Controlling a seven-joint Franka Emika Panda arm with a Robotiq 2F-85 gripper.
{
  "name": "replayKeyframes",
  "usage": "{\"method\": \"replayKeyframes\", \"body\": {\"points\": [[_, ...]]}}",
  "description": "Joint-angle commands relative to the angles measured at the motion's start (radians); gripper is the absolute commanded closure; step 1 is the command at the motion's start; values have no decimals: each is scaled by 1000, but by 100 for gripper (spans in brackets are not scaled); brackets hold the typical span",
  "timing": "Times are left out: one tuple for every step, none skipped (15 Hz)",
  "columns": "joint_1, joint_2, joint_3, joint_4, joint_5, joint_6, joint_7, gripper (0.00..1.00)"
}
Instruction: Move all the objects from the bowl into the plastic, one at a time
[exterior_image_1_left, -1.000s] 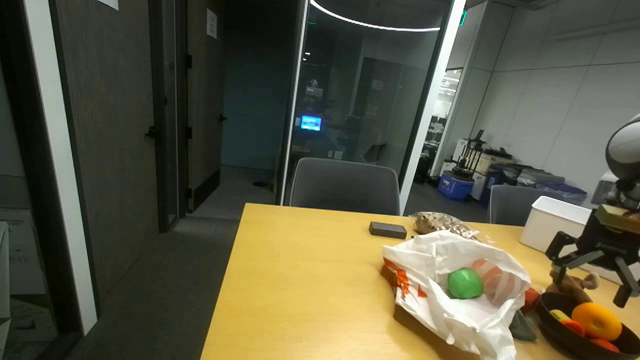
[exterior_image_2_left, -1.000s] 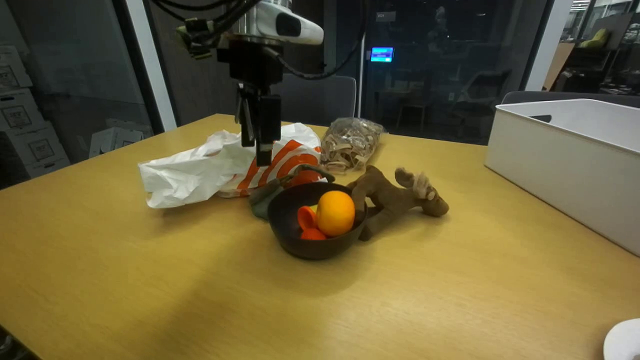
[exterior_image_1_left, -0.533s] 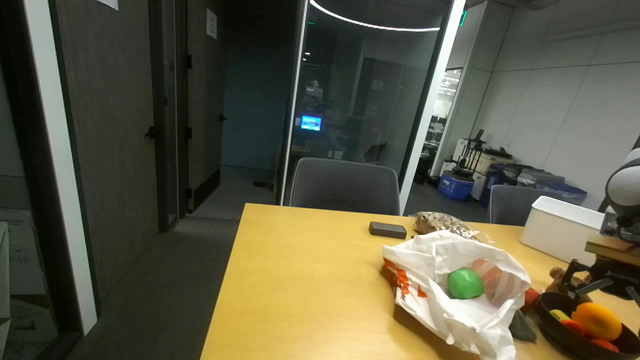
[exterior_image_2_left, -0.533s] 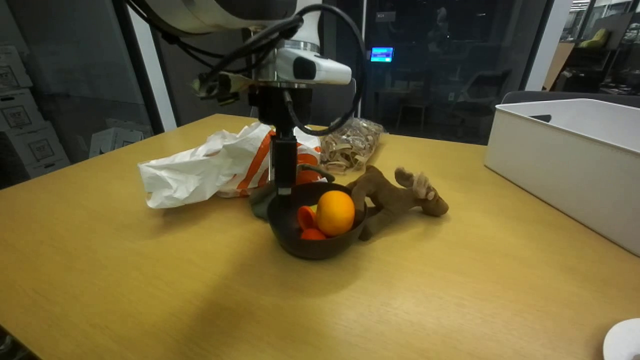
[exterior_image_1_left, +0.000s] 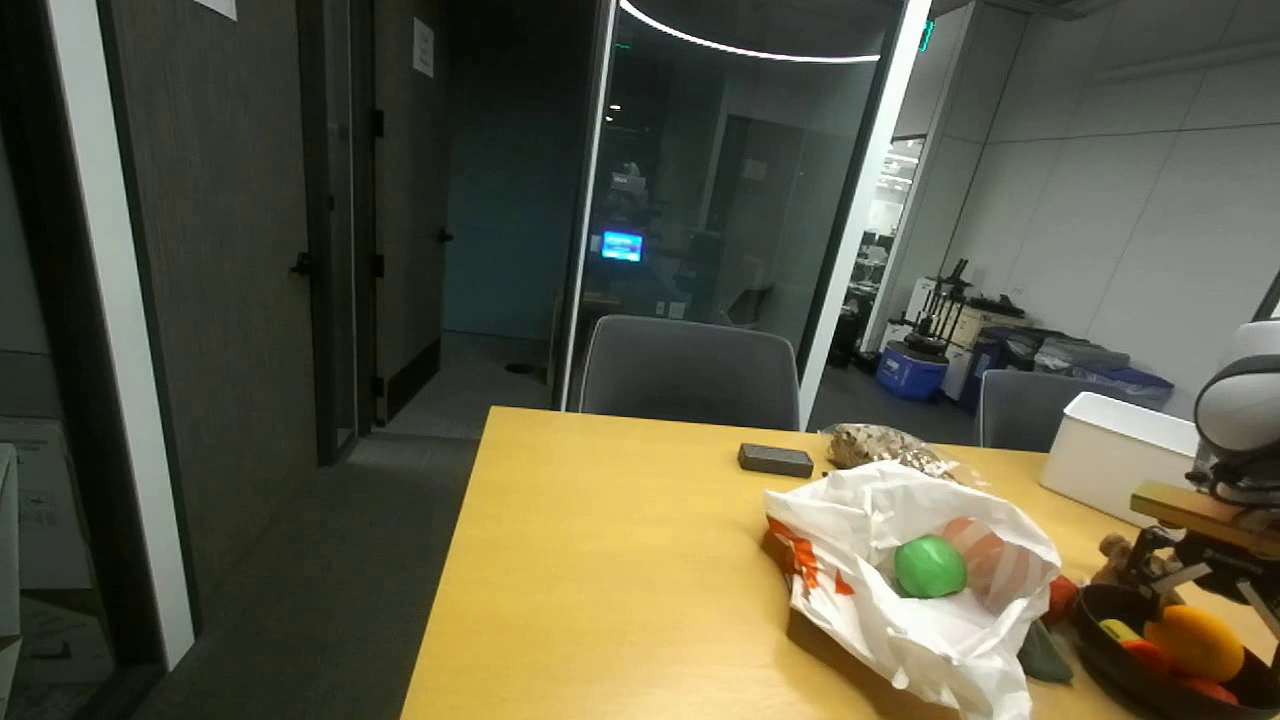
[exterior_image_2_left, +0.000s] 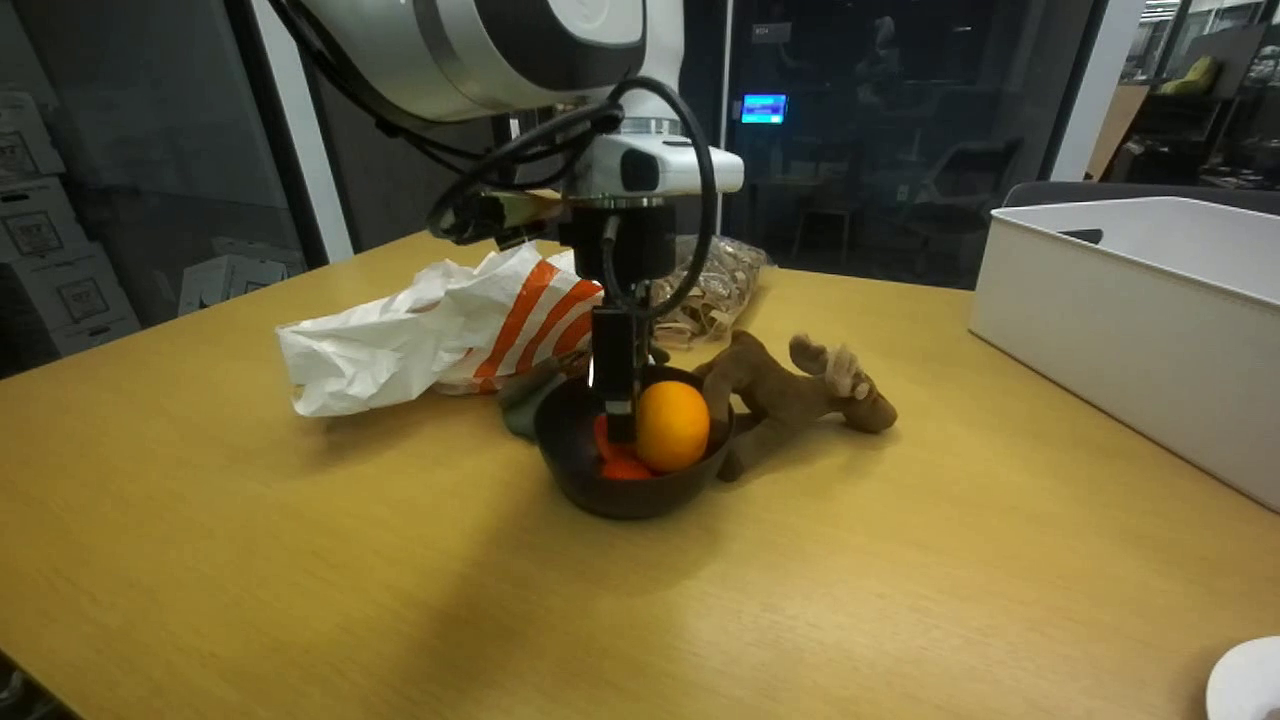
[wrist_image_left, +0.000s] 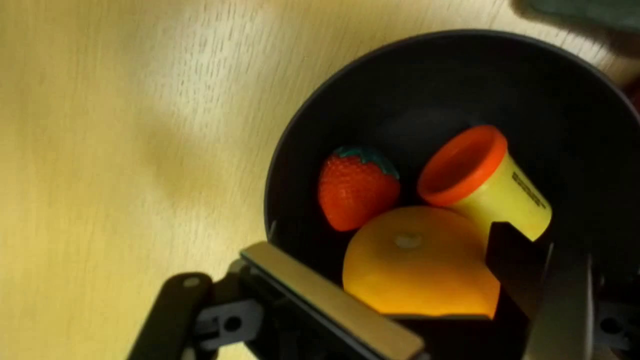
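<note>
My hand (wrist_image_left: 424, 281) spread, one black bowl (wrist_image_left: 465, 80) holds three: red strawberry (wrist_image_left: 356, 191), yellow tub (wrist_image_left: 505, 196), round orange (wrist_image_left: 420, 262); one white plastic bag (exterior_image_1_left: 900, 640), one green ball (exterior_image_1_left: 930, 567).

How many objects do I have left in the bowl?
3 visible in the bowl: the strawberry at left in the wrist view, the yellow tub at right, and the orange below them. The jaws and orange hide part of the bowl, so more may be there.
</note>
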Motion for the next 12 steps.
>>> {"method": "replayKeyframes", "body": {"points": [[19, 47, -22, 46, -58, 24, 91, 0], [22, 61, -23, 52, -68, 36, 110, 0], [26, 72, -24, 54, -77, 63, 121, 0], [29, 83, -25, 58, -81, 81, 134, 0], [31, 91, -27, 58, -78, 113, 147, 0], [36, 99, -31, 58, -82, 137, 165, 0], [42, 105, -35, 58, -96, 156, 185, 0], [47, 109, -41, 57, -113, 174, 203, 0], [52, 111, -46, 59, -124, 175, 220, 0], [55, 108, -48, 57, -123, 174, 222, 0], [58, 104, -51, 54, -127, 170, 228, 0], [61, 96, -53, 50, -129, 167, 229, 0]]}}
